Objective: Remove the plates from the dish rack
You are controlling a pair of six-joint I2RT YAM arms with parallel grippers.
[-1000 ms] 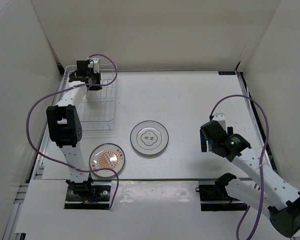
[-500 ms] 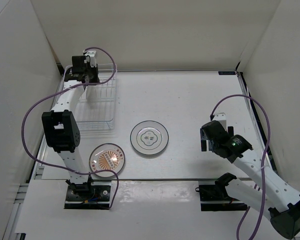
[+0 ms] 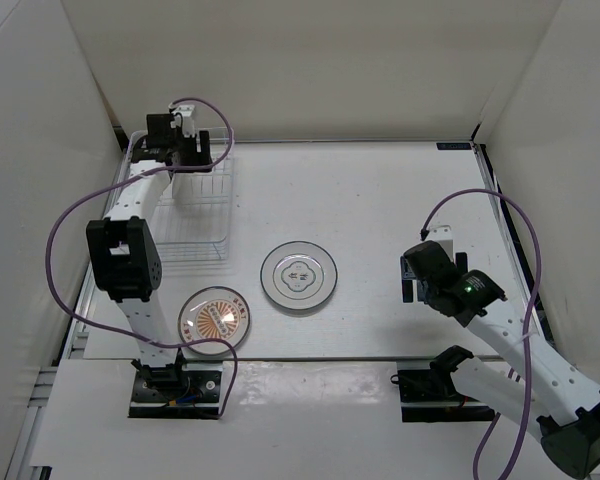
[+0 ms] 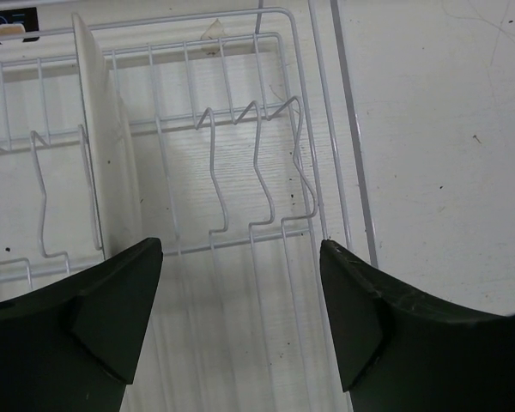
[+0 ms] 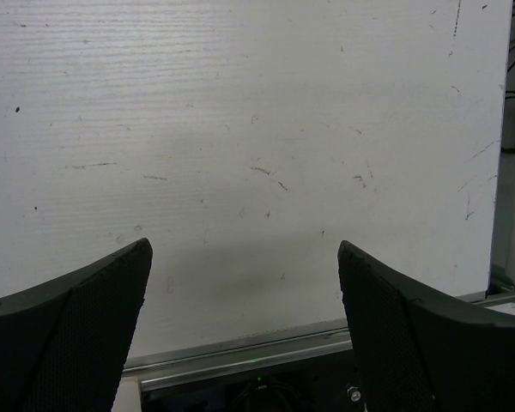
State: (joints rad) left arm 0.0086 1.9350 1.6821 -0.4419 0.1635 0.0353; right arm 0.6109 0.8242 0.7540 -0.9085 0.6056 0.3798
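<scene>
The white wire dish rack [image 3: 195, 240] stands at the back left of the table. In the left wrist view one plate [image 4: 107, 163] stands edge-on between the tines of the dish rack [image 4: 257, 180]. My left gripper [image 3: 188, 165] hovers open over the rack's far end; the left gripper [image 4: 238, 249] has only wire and table between its fingers, with the plate just left of them. A white-grey plate [image 3: 299, 275] and an orange-centred plate [image 3: 214, 318] lie flat on the table. My right gripper [image 3: 416, 285] is open and empty; the right gripper [image 5: 245, 246] hangs over bare table.
White walls close in the table on the left, back and right. A metal rail [image 5: 240, 352] runs along the table's near edge below the right gripper. The left arm's purple cable [image 3: 70, 230] loops beside the rack.
My left gripper has gone from shut to open and shifted slightly over the rack's far end. The right arm and both flat plates have stayed put.
</scene>
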